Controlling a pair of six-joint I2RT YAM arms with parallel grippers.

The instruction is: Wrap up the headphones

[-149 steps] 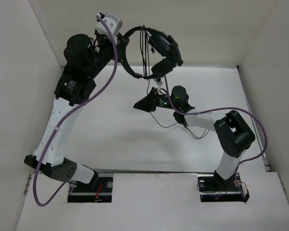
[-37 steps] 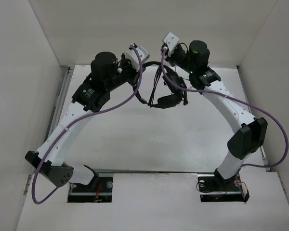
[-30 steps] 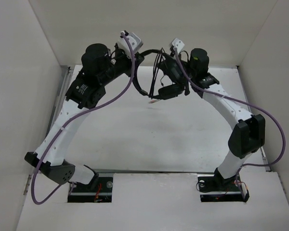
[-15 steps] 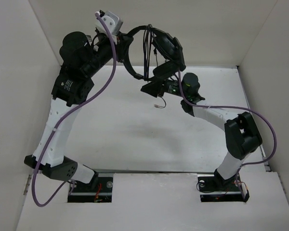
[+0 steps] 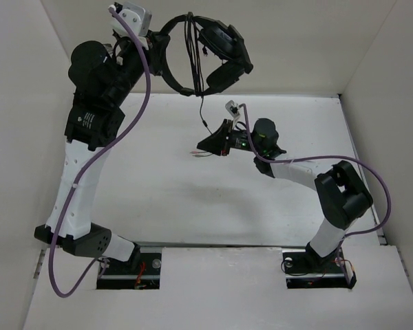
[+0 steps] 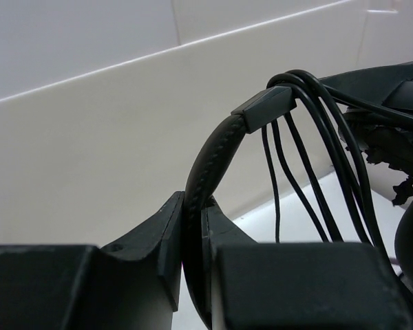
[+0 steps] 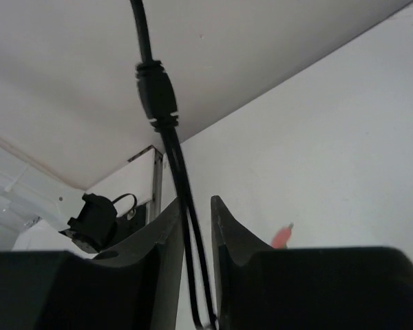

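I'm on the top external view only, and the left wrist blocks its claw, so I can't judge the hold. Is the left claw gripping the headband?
Observer: Yes, the left wrist view shows the left claw shut on the padded headband.
Operator: How does the cable sit?
Observer: Several loops of it hang over the band beside its slider.
Operator: And the right claw?
Observer: The cable runs between its fingers; whether they pinch it, I cannot tell.
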